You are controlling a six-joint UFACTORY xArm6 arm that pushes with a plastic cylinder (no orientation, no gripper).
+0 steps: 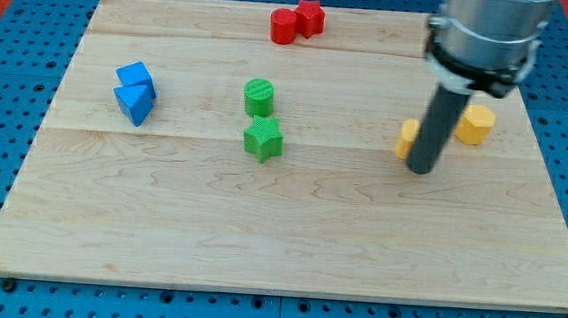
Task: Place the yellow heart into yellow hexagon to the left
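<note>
My tip [421, 170] rests on the wooden board [278, 239], on the view's right side. I have no pincer, only a dark rod, so nothing is held. The rod stands right in front of a yellow block [407, 138] and hides most of it. I cannot make out that block's shape. It peeks out on the rod's left edge, and my tip sits just below it, touching or almost touching.

The yellow hexagon [476, 124] sits near the rod, to the view's right and a little higher. The two yellow blocks are apart, with the rod between them.

A green cylinder [259, 97] sits just above a green star [263, 139] in the middle. Two blue blocks [134, 91] touch at the view's left. Two red blocks [298, 22] touch at the view's top.
</note>
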